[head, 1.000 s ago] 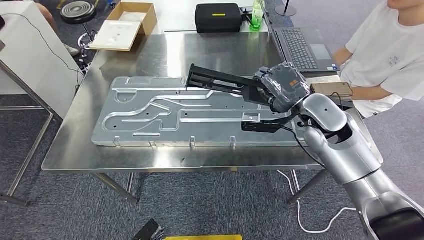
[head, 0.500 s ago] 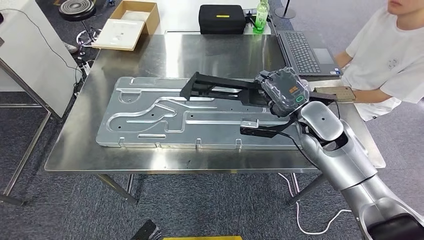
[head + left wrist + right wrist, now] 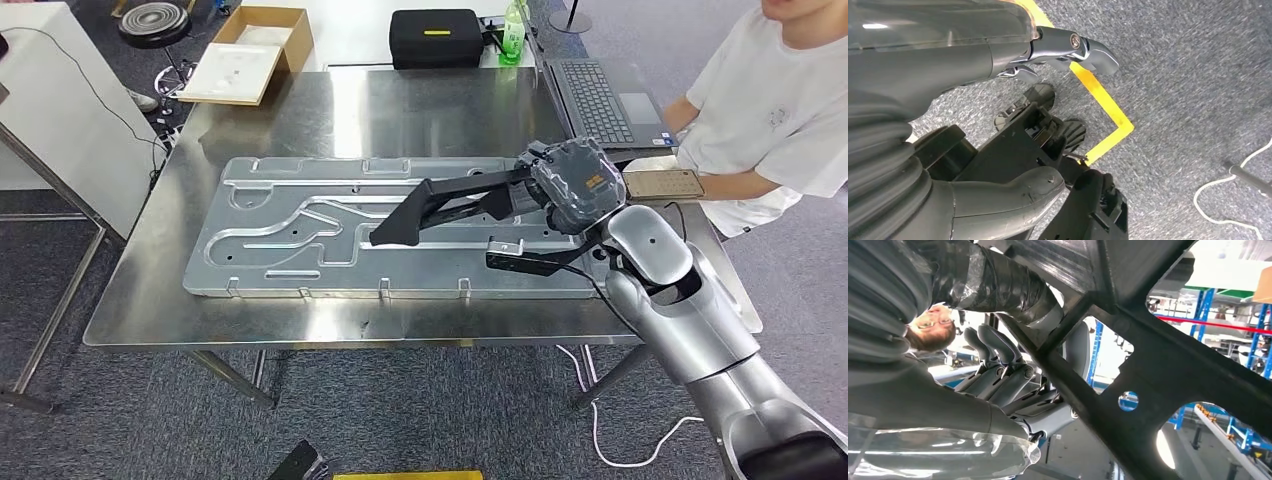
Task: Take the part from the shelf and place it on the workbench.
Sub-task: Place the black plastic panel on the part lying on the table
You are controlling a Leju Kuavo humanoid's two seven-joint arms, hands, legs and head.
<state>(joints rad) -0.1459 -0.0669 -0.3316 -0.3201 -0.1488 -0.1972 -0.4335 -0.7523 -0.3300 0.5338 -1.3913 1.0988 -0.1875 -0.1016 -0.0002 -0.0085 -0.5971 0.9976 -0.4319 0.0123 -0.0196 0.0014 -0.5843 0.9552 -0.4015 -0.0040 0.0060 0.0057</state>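
The black part [image 3: 440,203] has swung lower, its far tip now dipping toward the grooved plate [image 3: 300,235] on the desk [image 3: 200,320]. The right hand [image 3: 572,185] grips it, fingers largely hidden. The left hand [image 3: 1013,197] hangs over carpet; whether it is closed cannot be told.

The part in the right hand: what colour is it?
Black; the part, held by the right hand, shows best in the head view.
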